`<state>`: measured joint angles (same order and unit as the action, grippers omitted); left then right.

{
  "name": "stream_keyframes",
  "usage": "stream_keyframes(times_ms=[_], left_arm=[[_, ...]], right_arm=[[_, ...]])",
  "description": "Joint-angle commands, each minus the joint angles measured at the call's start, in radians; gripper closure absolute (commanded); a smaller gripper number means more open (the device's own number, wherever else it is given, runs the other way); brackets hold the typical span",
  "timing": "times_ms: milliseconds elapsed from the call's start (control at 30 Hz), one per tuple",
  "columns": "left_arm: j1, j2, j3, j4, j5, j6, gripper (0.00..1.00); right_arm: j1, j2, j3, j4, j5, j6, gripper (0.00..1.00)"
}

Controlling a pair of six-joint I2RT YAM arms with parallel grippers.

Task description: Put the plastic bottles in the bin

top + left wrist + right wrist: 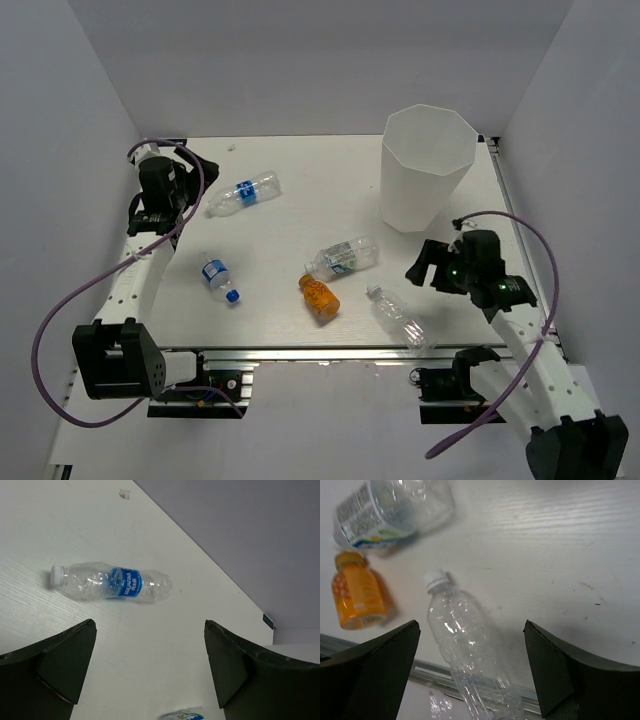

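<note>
The white faceted bin (427, 165) stands at the back right. Five bottles lie on the table: a blue-label bottle (243, 193) (111, 582) at the back left, a second blue-label one (217, 278) at the front left, a green-white label bottle (343, 258) (392, 511) in the middle, a short orange bottle (319, 297) (358, 596), and a clear unlabelled bottle (397, 316) (467, 651) at the front edge. My left gripper (196, 172) (150, 667) is open and empty, short of the back-left bottle. My right gripper (428, 265) (470, 670) is open above the unlabelled bottle.
Grey enclosure walls (300, 60) surround the white table (300, 225). A metal rail (300, 352) runs along the front edge, close under the unlabelled bottle. Purple cables (60, 320) loop beside each arm.
</note>
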<state>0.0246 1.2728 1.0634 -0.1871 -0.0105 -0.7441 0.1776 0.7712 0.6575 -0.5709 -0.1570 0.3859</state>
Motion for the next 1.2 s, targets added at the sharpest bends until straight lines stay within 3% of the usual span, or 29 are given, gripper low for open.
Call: stream_keyframes(times_ms=[0,267,367,567,700,767,800,933,1167], left_arm=[[0.003,-0.01,-0.034,-0.046,0.043,-0.018,0.02],[-0.009,-0.044,-0.095,-0.205,0.073,-0.026,0.02],[-0.008,-0.099,-0.112,-0.284,-0.018,-0.014,0.02],[-0.009,-0.177,-0.121,-0.368,-0.086,0.011,0.02],[-0.009,-0.225,-0.143,-0.371,-0.117,0.006,0.02],[-0.008,-0.228,-0.137,-0.382,-0.138,0.012,0.02],[-0.009,-0.227,-0.129,-0.394,-0.147,0.012,0.02],[-0.008,-0.217,-0.117,-0.425,-0.174,0.017,0.02],[-0.008,-0.202,-0.123,-0.445,-0.18,0.011,0.02]], right_arm=[[0.155,0.037,-0.019,-0.03,0.103,0.017,0.1],[0.342,0.272,-0.026,-0.001,0.131,-0.038,0.11],[0.422,0.322,-0.033,0.045,0.088,-0.061,0.11],[0.468,0.393,-0.082,0.115,0.085,-0.022,0.11],[0.47,0.424,-0.039,0.094,0.18,-0.025,0.22],[0.47,0.422,0.013,0.06,0.175,-0.062,0.32],[0.47,0.418,0.031,0.046,0.181,-0.064,0.41],[0.47,0.351,0.099,-0.003,0.165,-0.09,0.6],[0.47,0.248,0.284,0.066,-0.005,-0.209,0.66]])
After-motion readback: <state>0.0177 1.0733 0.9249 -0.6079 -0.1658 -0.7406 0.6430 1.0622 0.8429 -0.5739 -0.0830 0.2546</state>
